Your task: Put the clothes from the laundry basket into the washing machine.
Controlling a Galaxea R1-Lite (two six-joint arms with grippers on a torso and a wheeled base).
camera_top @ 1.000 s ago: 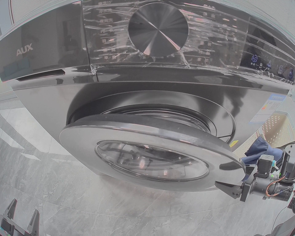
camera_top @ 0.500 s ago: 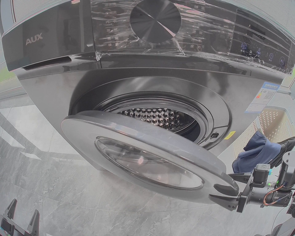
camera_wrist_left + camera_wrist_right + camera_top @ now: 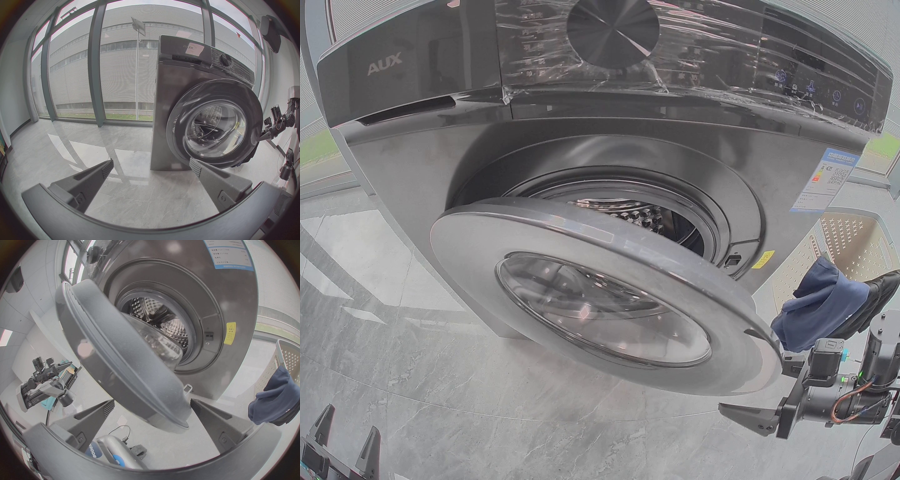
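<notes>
You face a glossy dark grey washing machine (image 3: 394, 169). Its door (image 3: 481, 250) is a lighter silver-grey ring around clear glass. The drum (image 3: 640, 215) is shiny steel with a pattern of raised studs. On the front you see a small yellow sticker (image 3: 763, 259) and a white label (image 3: 831, 178) with a blue top. Your basket (image 3: 856, 240) is beige, dotted with rows of small holes. It carries a navy blue garment (image 3: 822, 303) and a black garment (image 3: 878, 294). The floor (image 3: 394, 387) is pale grey with marble veining.
</notes>
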